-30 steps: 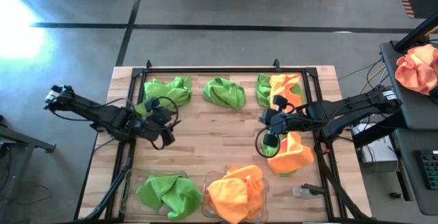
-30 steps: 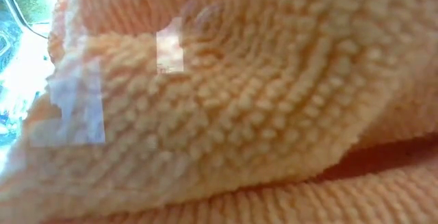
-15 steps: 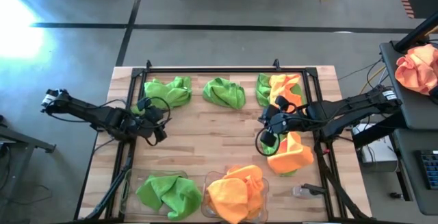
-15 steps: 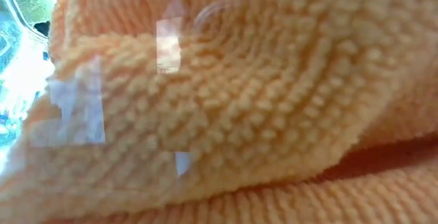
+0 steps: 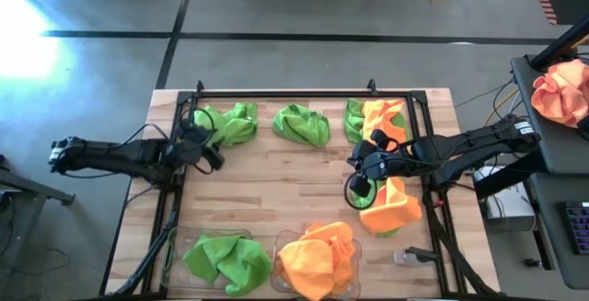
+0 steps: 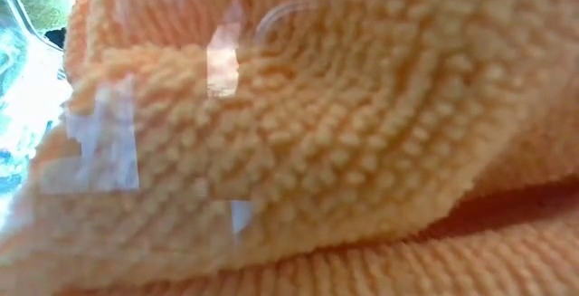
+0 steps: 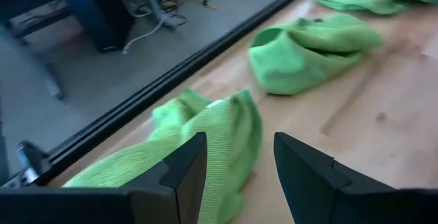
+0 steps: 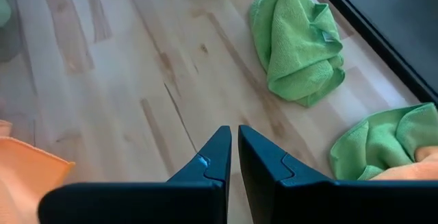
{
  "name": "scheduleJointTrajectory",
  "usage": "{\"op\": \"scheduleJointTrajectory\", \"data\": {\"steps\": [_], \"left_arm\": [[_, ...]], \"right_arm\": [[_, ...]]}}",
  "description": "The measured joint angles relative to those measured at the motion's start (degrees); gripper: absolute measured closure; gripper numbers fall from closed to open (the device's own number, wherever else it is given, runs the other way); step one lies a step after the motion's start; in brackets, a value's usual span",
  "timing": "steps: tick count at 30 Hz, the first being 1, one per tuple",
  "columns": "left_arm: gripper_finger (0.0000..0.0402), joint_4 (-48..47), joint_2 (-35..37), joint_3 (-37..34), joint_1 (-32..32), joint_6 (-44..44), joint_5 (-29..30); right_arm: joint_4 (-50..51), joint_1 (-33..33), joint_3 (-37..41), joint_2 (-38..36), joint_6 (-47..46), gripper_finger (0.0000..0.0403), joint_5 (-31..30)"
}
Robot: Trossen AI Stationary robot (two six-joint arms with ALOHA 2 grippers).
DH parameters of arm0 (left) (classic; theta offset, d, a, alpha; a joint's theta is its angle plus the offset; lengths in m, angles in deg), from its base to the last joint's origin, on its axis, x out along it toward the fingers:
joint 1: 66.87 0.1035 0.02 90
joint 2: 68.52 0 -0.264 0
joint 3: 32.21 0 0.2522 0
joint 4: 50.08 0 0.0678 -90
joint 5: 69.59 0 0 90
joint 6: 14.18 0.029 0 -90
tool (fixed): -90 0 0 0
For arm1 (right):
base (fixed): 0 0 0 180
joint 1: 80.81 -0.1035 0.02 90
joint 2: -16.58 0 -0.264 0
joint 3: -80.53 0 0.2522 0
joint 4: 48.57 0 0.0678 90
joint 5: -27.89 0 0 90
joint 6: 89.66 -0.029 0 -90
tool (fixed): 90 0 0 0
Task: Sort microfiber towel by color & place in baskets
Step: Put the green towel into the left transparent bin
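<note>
My left gripper [image 5: 202, 144] is open at the far left of the table, its fingers [image 7: 185, 162] pointing at a lime green towel [image 7: 205, 138] that lies on the wood [image 5: 225, 121]. A second green towel [image 5: 302, 124] lies at the far middle. A green and an orange towel [image 5: 377, 117] lie heaped at the far right. My right gripper [image 5: 359, 163] is shut and empty above bare wood [image 8: 234, 138], beside an orange towel [image 5: 391, 204]. Two clear baskets stand at the near edge, one with green towels [image 5: 221, 260], one with orange towels [image 5: 317, 257].
A black frame rail [image 5: 285, 94] runs along the table's far edge, and side rails run down both sides. The low view is filled by orange towel [image 6: 298, 142] behind the clear basket wall. A peach cloth bundle [image 5: 561, 89] lies off the table to the right.
My left gripper has moved from the middle left of the table toward the far left corner, up to the green towel there. My right gripper and the towels have kept still.
</note>
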Motion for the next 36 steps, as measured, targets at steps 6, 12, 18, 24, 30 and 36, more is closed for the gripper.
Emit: {"op": "scheduleJointTrajectory", "data": {"steps": [6,12,18,24,30,36], "left_arm": [[0.0247,0.0,-2.3,0.0,5.8,-1.1,-4.9],[0.0247,0.0,-8.5,0.0,12.0,-6.2,-6.0],[0.0247,0.5,-16.6,0.0,19.7,-10.8,-9.3],[0.0247,4.7,-22.6,0.4,24.3,-10.6,-10.7],[0.0247,5.4,-28.4,1.4,25.8,-10.8,-14.5],[0.0247,6.5,-35.1,1.5,25.8,-10.9,-15.0]], "right_arm": [[0.1,0.0,0.0,0.0,3.8,0.0381,0.1],[0.7,0.0,0.0,0.0,6.3,0.0381,0.1],[1.7,0.2,0.0,0.0,9.1,0.0381,0.0],[3.1,0.3,0.0,-1.0,9.1,0.0381,0.0],[3.2,0.3,0.0,-1.2,8.9,0.0381,0.0],[3.0,0.3,0.0,-1.2,8.4,0.0381,0.0]]}}
